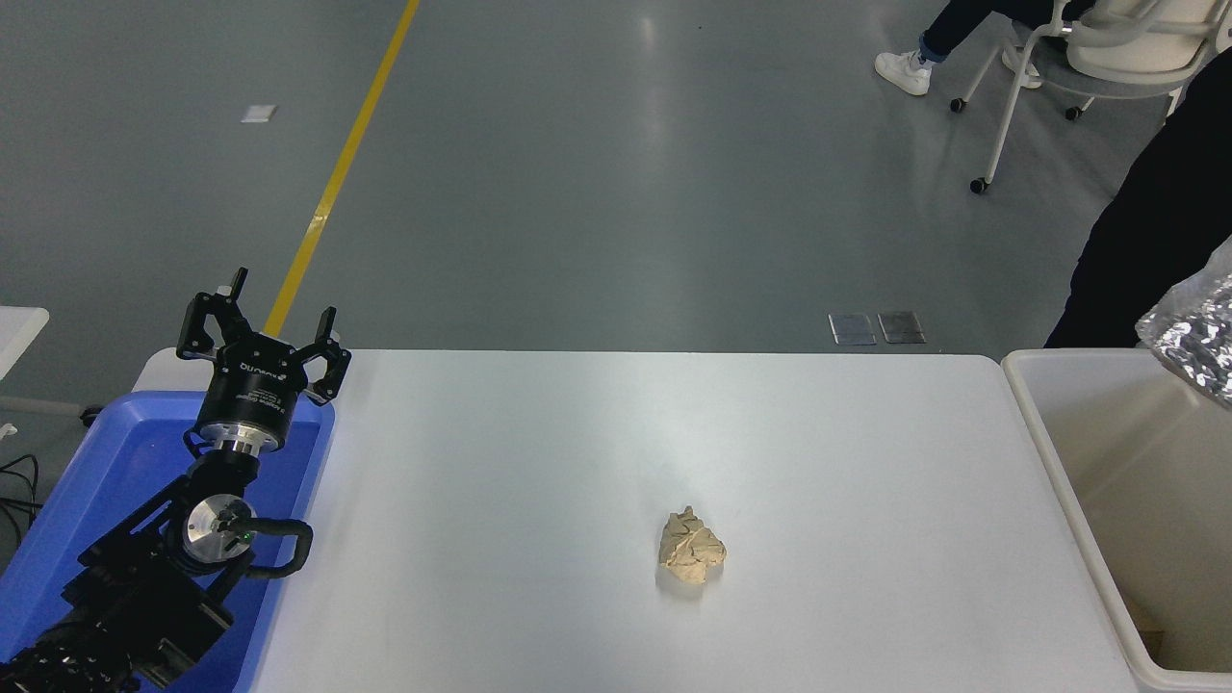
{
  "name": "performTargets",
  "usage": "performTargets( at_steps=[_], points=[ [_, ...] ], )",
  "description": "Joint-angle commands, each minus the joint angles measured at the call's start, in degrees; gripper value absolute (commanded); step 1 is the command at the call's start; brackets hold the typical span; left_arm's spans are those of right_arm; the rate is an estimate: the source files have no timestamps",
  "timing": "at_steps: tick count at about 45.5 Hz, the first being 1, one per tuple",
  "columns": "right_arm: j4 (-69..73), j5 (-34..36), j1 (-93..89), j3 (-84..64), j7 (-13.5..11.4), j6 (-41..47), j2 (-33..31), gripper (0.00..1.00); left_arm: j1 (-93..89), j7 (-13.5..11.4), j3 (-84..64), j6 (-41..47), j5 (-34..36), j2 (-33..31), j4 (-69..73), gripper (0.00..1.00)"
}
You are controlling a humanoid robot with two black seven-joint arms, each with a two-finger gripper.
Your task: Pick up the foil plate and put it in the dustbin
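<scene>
Only a corner of the crinkled silver foil plate [1198, 332] shows at the right edge, in the air over the far part of the cream dustbin [1049, 423]. The dustbin stands against the table's right end. My right arm and gripper are out of the picture. My left gripper [260, 332] is open and empty, parked at the lower left above the blue bin.
A small crumpled tan paper wad [692, 547] lies on the white table [626, 452] right of the middle. A blue plastic bin [115, 481] stands at the left end. A person in dark clothes [1155, 241] stands beyond the dustbin. A wheeled chair [1097, 48] is at the top right.
</scene>
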Motion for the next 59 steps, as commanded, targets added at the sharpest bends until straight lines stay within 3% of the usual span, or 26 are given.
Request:
performTargets(
  at_steps=[1,15,27,28,32,34,38,48,59],
  points=[
    [-3.06,7.15,-11.96,3.09,0.0,-10.25,4.5,0.0,0.0,-0.08,0.0,0.0,0.0,0.01,0.01,0.98],
    [-3.06,9.61,-18.3,8.27,0.0,-15.36,9.95,0.0,0.0,-0.08,0.0,0.0,0.0,0.01,0.01,0.98],
    [-3.15,9.61,-18.91,8.98,0.0,-16.24,10.39,0.0,0.0,-0.08,0.0,0.0,0.0,0.01,0.01,0.98],
    [-3.24,9.61,-19.0,8.89,0.0,-16.24,10.39,0.08,-0.09,-0.08,0.0,0.0,0.0,0.01,0.01,0.98],
    [-4.73,9.61,-18.91,8.8,0.0,-17.46,10.65,0.73,0.0,-0.08,0.0,0.0,0.0,0.01,0.01,0.98],
    [-5.35,9.61,-18.91,8.71,0.0,-19.22,11.18,0.91,-0.09,-0.08,0.0,0.0,0.0,0.01,0.01,0.98],
    [-5.44,9.61,-18.91,8.8,0.0,-23.17,11.97,0.99,0.0,-0.08,0.0,-0.09,0.0,0.01,0.0,0.98],
    [-4.91,9.61,-16.81,8.45,0.0,-24.76,11.88,1.0,0.0,0.01,0.0,0.0,0.0,0.01,0.01,0.98],
    [-0.7,8.65,-1.0,7.49,0.09,-22.13,10.65,1.0,-0.09,0.01,0.0,0.0,0.0,0.01,0.01,0.98]
  ],
)
